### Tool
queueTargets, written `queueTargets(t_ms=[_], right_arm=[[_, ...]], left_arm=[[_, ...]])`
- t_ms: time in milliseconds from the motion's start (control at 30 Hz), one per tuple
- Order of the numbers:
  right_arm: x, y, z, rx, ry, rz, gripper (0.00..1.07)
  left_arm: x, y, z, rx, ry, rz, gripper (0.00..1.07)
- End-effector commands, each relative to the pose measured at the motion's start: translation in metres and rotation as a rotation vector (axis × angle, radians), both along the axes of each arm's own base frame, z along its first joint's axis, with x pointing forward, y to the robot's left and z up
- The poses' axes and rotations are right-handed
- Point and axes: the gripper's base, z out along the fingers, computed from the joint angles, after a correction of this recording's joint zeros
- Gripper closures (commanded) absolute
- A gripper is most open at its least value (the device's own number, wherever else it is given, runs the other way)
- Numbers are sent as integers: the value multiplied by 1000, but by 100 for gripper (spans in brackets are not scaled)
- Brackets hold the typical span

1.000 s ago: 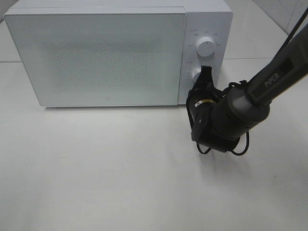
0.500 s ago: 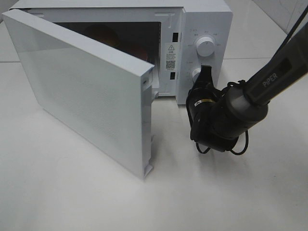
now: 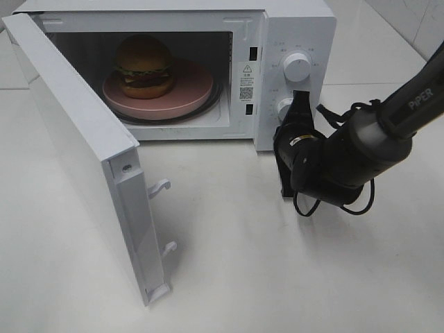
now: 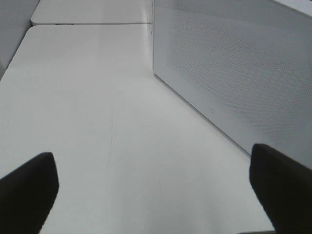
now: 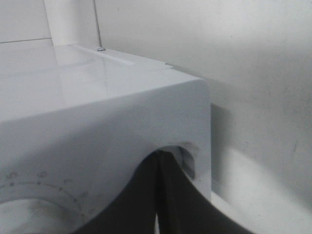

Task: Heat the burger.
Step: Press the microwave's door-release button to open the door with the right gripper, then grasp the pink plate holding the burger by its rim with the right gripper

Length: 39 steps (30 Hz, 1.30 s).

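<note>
Right end effector [image 3: 300,103], its jaws pressed together and holding nothing, points its tips at the round button low on the control panel of a white microwave [image 3: 295,28], under the lower dial. The door [image 3: 69,139] stands wide open. Inside, the burger [image 3: 144,66] sits upright on a round pink plate [image 3: 198,87], toward the plate's left side. The left end effector [image 4: 153,185], jaws spread wide and empty, hovers over the white surface [image 3: 277,277], facing the door's outer panel.

The burger looks light and soft, a loose stack under a glossy bun that would likely squash or slide apart in a hard pinch. The stiff plate rim, nearest the oven opening, seems the safer place to take hold.
</note>
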Motion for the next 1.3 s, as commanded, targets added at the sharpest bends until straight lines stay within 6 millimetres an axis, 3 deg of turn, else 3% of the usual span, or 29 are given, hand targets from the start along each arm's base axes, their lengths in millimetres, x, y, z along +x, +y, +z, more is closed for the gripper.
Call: queueTargets(t_ms=[33,333,633,800,933,1300], right_arm=[[1,1,22,-13,-61,83,107],[-19,-3,24,-13,53,152,107],[-44,-7,26,-120,203,304,107],[-52,-5,38,-255,242,470,107],[-57,-3,52,-467,222,678,107],[-76,6,66,-661,273,1076,107]], left_arm=[[0,-1,-1,-11,2,-1,7],[0,-1,-1,-11,2,-1,7],[0,-1,-1,-11,2,-1,7],[0,-1,-1,-11,2,-1,7],[0,-1,-1,-11,2,-1,7],[0,-1,-1,-11,2,-1,7]])
